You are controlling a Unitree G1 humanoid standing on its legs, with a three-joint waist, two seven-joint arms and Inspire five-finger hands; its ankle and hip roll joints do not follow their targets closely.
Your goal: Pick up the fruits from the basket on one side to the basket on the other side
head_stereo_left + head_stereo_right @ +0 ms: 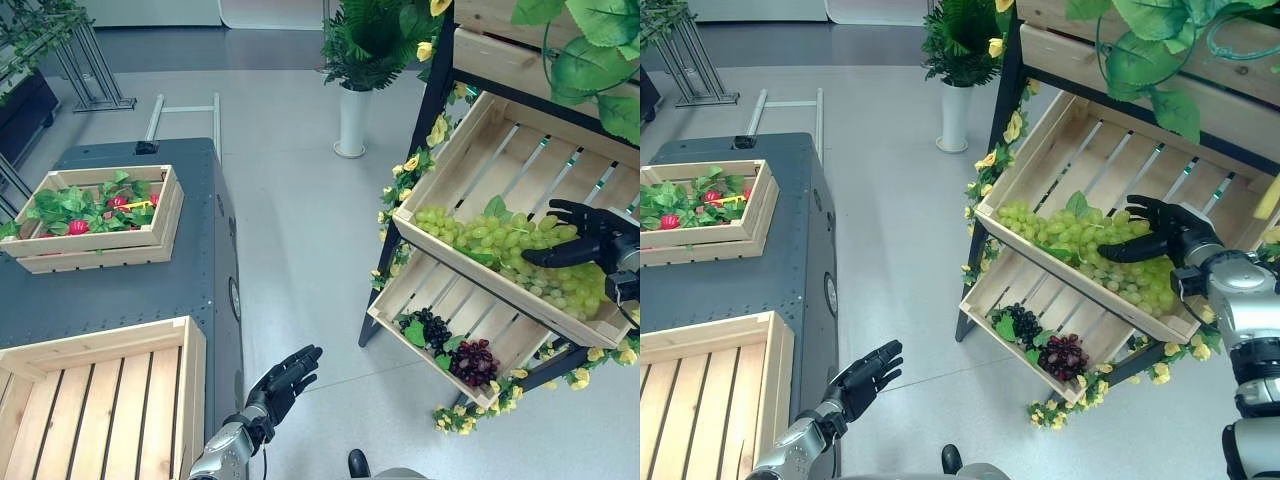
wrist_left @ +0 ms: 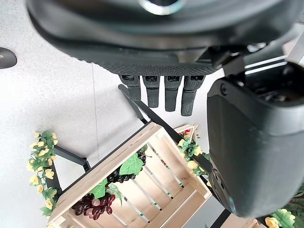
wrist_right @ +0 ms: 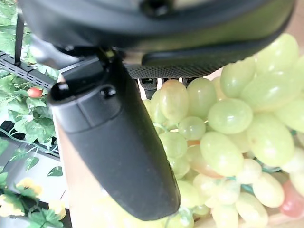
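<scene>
A big bunch of green grapes point(image 1: 490, 245) lies in the upper slanted wooden crate point(image 1: 455, 150) of the shelf on the right. My right hand point(image 1: 590, 235) rests on the bunch's right end, fingers spread over the top and thumb reaching along the side; it is open, with grapes point(image 3: 228, 137) pressed close against the palm and thumb. An empty wooden crate point(image 1: 100, 400) sits on the dark table at the lower left. Beside the table's edge, a little above table height, my left hand point(image 1: 282, 383) hangs open and empty, its fingers point(image 2: 161, 92) straight.
The lower shelf crate point(image 1: 400, 290) holds dark grapes point(image 1: 455, 352) and leaves. Another crate point(image 1: 95, 215) with leaves and red fruits stands farther back on the dark table point(image 1: 190, 280). A white vase point(image 1: 352, 120) with a plant and a metal rack point(image 1: 90, 70) stand behind.
</scene>
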